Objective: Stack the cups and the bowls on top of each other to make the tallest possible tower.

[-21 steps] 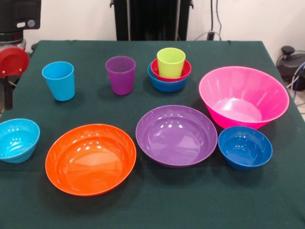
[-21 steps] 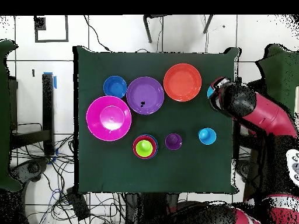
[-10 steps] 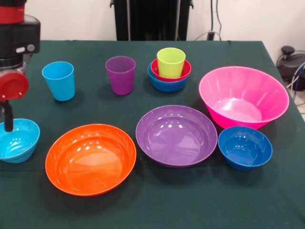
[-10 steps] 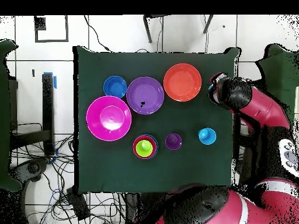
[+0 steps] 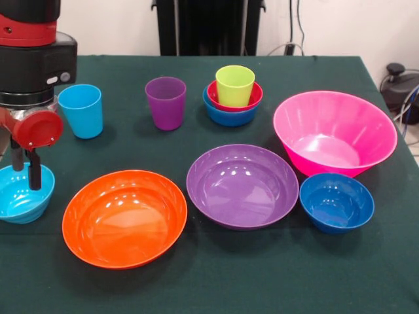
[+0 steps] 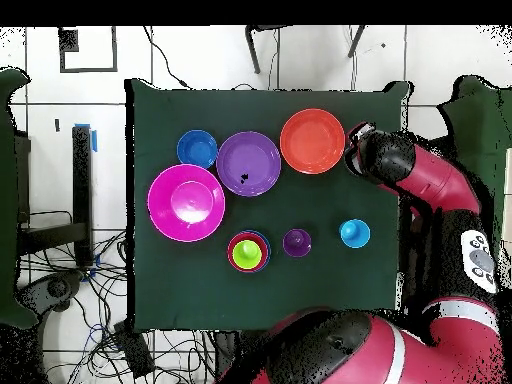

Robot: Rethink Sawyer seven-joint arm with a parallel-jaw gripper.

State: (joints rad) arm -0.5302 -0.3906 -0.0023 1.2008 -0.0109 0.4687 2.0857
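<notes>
My gripper hangs over the small cyan bowl at the table's left edge, open. Both fingers are still above the bowl, not inside it. In the overhead view the arm hides this bowl. A lime green cup stands in a red bowl nested in a blue bowl; this tower is far from the gripper. The light blue cup and the purple cup stand upright and apart.
The wide orange bowl lies just right of the cyan bowl. Beyond it come the wide purple bowl, the dark blue bowl and the big pink bowl. The green table ends close to the cyan bowl's left.
The arm has come in from the left edge and lower. Its fingers, earlier beside the cyan bowl, now hang over it, neither inside.
</notes>
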